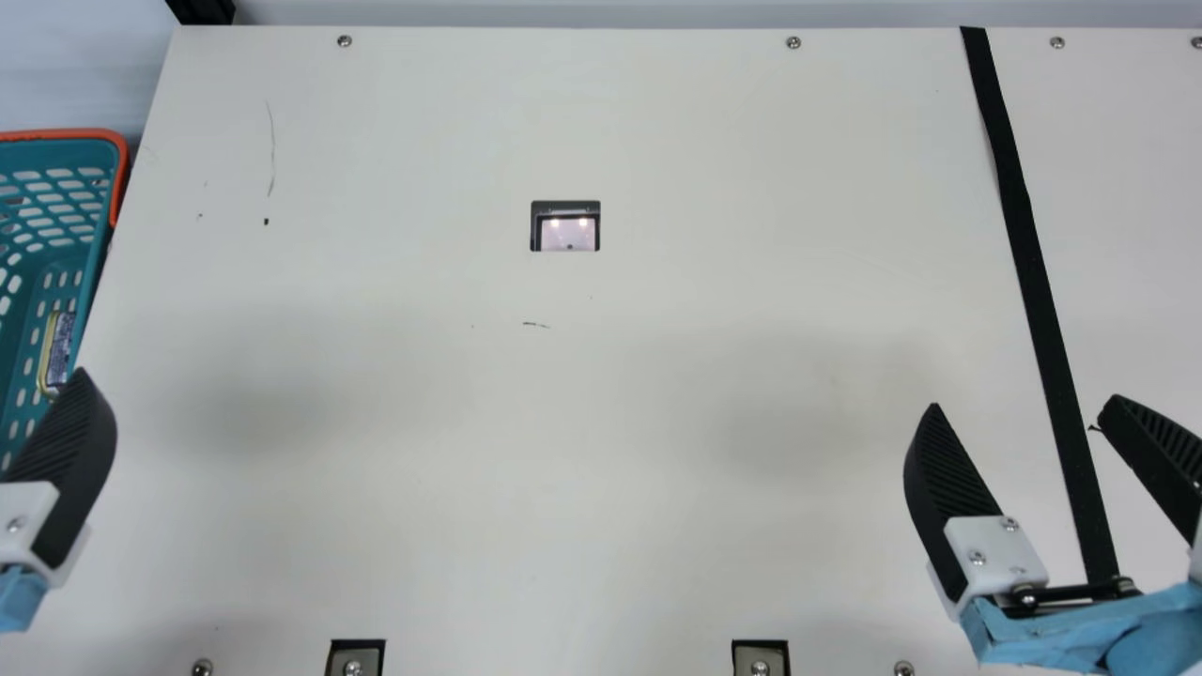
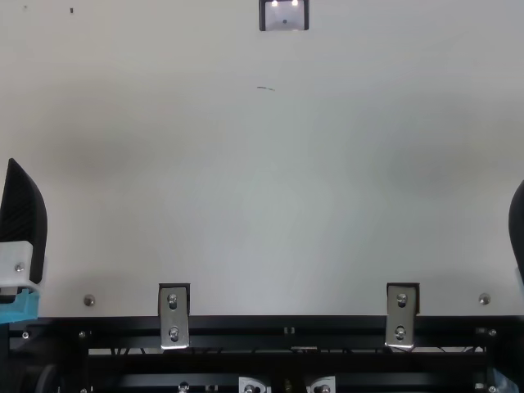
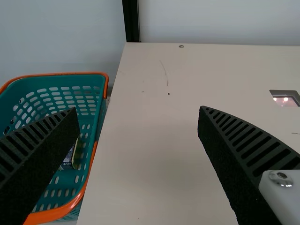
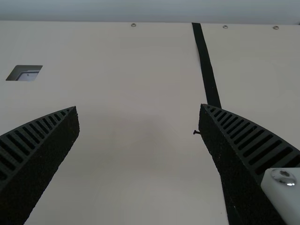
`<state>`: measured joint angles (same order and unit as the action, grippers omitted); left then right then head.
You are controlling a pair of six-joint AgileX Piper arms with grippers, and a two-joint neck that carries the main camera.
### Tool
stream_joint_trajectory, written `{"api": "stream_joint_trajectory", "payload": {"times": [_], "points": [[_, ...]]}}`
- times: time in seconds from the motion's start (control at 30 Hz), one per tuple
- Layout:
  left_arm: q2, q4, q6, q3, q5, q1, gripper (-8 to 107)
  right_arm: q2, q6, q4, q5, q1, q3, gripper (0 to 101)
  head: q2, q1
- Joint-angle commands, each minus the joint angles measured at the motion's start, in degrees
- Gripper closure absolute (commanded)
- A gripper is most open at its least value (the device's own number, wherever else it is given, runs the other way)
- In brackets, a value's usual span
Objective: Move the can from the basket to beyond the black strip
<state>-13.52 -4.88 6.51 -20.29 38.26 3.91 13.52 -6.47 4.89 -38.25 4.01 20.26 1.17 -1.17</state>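
black left claw (image 1: 73, 455): mine, spread wide
black right claw (image 1: 1021, 404): mine, also spread wide
can (image 1: 58, 349): inside the basket (image 1: 121, 174), print too small for me to read
basket: teal, orange-rimmed, in my main and left wrist views
black strip (image 1: 1024, 253): in my main and right wrist views

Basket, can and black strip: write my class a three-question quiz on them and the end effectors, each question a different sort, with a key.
1. True or false: the can lies inside the basket.
2. Which is nearer the black strip? A) the basket B) the right end effector
3. Fill in one word: the fingers of the left end effector are ____.

Key: 1 true; 2 B; 3 open.
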Motion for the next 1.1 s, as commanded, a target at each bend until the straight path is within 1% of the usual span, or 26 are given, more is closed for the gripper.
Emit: {"api": "stream_joint_trajectory", "payload": {"times": [0.0,1.07], "points": [[0.0,0.0,0.0,0.0,0.0,0.0,9,0.0,0.0,0.0,0.0,0.0,0.0,0,0.1,0.3],[0.0,0.0,0.0,0.0,0.0,0.0,9,0.0,0.0,0.0,0.0,0.0,0.0,0,0.1,0.3]]}}
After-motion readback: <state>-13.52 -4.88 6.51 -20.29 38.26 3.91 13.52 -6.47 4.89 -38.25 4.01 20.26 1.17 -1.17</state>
